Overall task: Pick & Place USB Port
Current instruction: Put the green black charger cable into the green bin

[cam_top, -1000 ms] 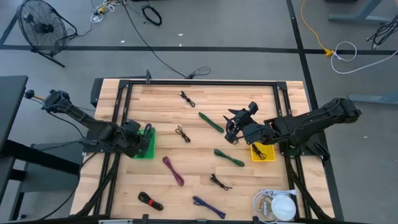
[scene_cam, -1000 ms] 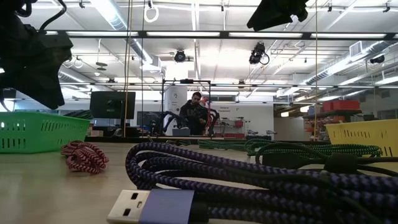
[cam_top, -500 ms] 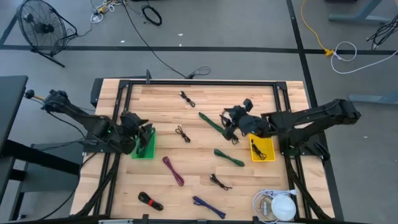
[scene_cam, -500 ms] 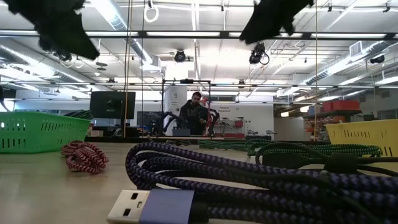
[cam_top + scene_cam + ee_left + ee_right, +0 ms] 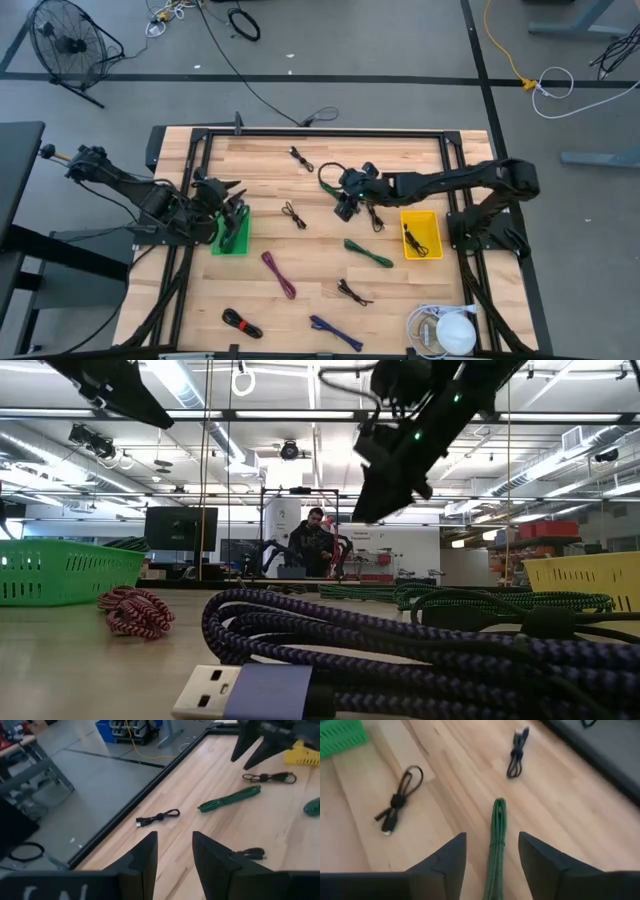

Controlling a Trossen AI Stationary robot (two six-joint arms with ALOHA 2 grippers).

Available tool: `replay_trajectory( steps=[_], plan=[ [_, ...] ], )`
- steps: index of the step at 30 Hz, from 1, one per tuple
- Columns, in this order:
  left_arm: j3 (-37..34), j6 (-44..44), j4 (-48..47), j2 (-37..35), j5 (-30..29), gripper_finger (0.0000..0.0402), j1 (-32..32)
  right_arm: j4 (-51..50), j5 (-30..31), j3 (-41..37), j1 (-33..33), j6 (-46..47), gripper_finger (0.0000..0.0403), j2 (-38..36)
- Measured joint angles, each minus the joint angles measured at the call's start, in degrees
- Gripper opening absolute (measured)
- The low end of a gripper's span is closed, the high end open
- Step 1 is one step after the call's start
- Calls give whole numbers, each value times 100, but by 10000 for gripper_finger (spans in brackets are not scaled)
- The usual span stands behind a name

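Note:
Several bundled USB cables lie flat on the wooden table. My right gripper (image 5: 347, 203) (image 5: 492, 857) is open and hovers over the far end of a green braided cable (image 5: 496, 827) near the table's middle, one finger on each side of it, above it and apart from it. The low view shows this gripper (image 5: 385, 470) well above the tabletop. My left gripper (image 5: 232, 192) (image 5: 173, 855) is open and empty, raised over the far side of the green basket (image 5: 232, 235). The yellow bin (image 5: 420, 235) holds one black cable.
Black cables lie at the far side (image 5: 300, 157), left of centre (image 5: 293, 213) and beside the right gripper (image 5: 375, 215). A second green cable (image 5: 368, 252), a maroon one (image 5: 278, 273), a black one (image 5: 353, 292) and a purple one (image 5: 335, 332) lie nearer. A white coil (image 5: 445, 330) sits at the near right corner.
My right gripper has swung from beside the yellow bin a little to the left, coming down over the green cable. My left gripper has risen out of the green basket and drawn toward the far edge. No cable has moved.

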Motion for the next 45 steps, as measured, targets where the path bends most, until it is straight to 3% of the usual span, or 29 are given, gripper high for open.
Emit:
replay_trajectory(
  steps=[6, 11, 27, 45],
  plan=[
    [-3, 1087, 825, 8, 209, 126, 0, 90, -272, 0, -69, 183, 215, 579],
    [-3, 1797, 1396, 9, 317, 126, 0, 152, -274, 0, -62, 324, 215, 816],
    [-3, 1813, 1448, 9, 496, 126, 0, -283, -3, 0, -81, 490, 210, 936],
    [-3, 1815, 1689, 50, 604, 126, 0, 254, -126, -699, -79, 887, 210, 936]
  ],
)
